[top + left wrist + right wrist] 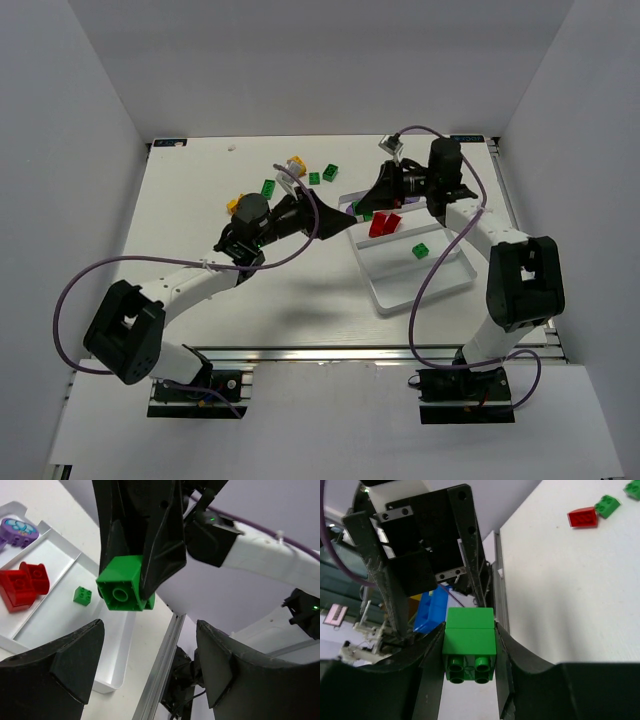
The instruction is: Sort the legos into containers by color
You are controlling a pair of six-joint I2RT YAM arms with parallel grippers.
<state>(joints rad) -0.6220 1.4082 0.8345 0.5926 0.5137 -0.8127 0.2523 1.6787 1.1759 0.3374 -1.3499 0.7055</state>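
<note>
Tray [113,682], two red legos [20,587]; tool [469,635], one green lego [470,649]

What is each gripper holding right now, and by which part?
The right gripper pinches a green brick by two opposite side walls. The left gripper is open and holds nothing.

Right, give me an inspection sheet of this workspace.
Surface: white table.
Job's things: tray holds two red bricks, a small green brick and a purple piece in separate compartments; loose green bricks and yellow bricks on the table.
Clutter: nothing seen.
Grippers: left gripper open, empty; right gripper shut on a big green brick.
Cables: purple cables loop off both arms.
Surroundings: white walls, metal rail at the near edge.
</note>
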